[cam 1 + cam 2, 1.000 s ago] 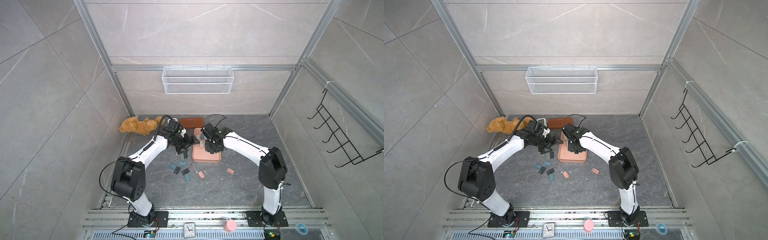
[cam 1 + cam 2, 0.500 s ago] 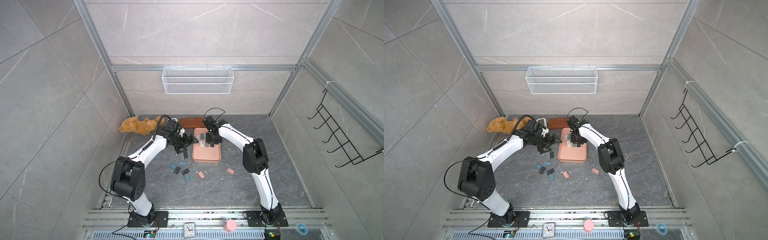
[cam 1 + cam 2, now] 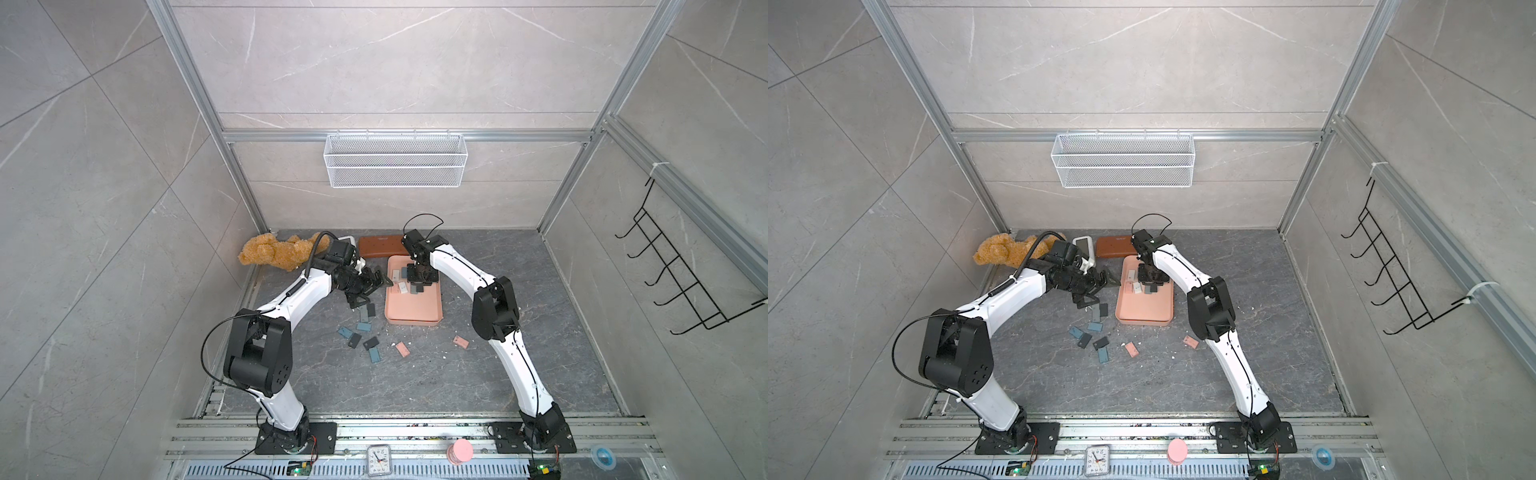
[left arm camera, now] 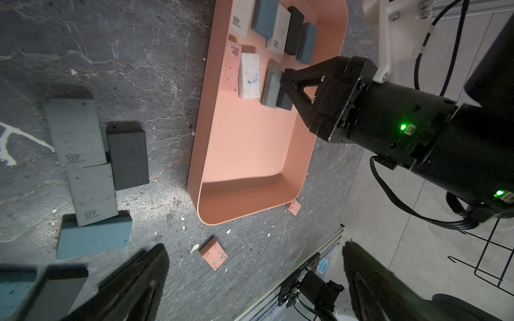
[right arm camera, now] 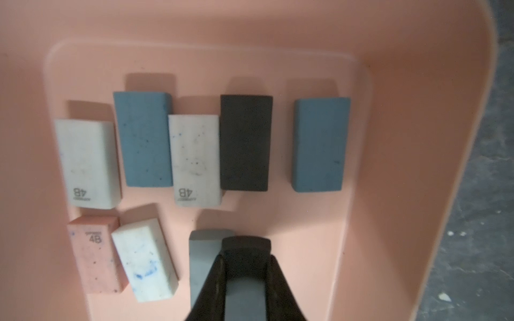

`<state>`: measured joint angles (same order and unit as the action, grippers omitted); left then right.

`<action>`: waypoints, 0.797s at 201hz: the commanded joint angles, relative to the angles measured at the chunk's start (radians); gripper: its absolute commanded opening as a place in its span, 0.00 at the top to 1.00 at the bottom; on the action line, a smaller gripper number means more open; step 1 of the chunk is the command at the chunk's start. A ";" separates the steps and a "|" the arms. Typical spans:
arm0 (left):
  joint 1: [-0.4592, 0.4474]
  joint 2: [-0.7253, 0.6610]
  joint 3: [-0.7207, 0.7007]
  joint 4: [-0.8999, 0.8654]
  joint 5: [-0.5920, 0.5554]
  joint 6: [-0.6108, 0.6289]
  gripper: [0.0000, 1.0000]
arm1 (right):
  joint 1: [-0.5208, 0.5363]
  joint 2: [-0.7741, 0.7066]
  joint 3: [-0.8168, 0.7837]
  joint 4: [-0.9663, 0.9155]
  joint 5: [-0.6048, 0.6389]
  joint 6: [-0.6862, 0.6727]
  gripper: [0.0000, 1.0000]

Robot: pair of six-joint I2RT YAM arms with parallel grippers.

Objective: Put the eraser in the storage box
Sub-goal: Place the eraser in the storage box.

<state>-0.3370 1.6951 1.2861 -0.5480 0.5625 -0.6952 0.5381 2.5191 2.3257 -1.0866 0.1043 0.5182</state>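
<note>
The salmon-pink storage box (image 3: 413, 309) (image 3: 1144, 309) lies on the grey floor in both top views. Several erasers rest in its far half, white, blue, black and pink (image 5: 91, 250). My right gripper (image 3: 420, 277) (image 5: 246, 258) reaches down into the box, shut on a black eraser (image 5: 246, 244) (image 4: 283, 103). That eraser sits low over the box floor, right beside a grey eraser (image 5: 200, 261). My left gripper (image 3: 374, 286) (image 4: 250, 291) hangs open and empty just left of the box, above several loose erasers (image 3: 361, 328).
Grey, black and blue erasers (image 4: 83, 155) lie scattered left of the box, and two pink ones (image 3: 402, 349) (image 3: 460, 341) in front of it. A brown case (image 3: 380, 245) and a plush bear (image 3: 278, 251) sit at the back. A wire basket (image 3: 395, 166) hangs on the wall.
My right arm folded its elbow inward and its wrist shifted toward the back of the box, still shut on the black eraser. The left arm barely moved.
</note>
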 commanded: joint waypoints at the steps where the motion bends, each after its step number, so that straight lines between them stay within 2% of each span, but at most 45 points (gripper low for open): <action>1: 0.009 0.009 0.025 -0.009 0.038 0.016 0.01 | -0.006 0.024 0.023 -0.044 -0.003 -0.024 0.78; 90: 0.009 0.015 0.024 -0.004 0.042 0.017 0.01 | -0.017 -0.057 -0.015 -0.030 -0.005 -0.036 0.77; 160: 0.009 0.016 0.009 0.000 0.039 0.014 0.01 | -0.038 -0.038 -0.010 -0.027 -0.010 -0.064 0.77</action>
<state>-0.3328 1.7027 1.2865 -0.5480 0.5789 -0.6952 0.5037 2.5114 2.3131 -1.0954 0.0998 0.4782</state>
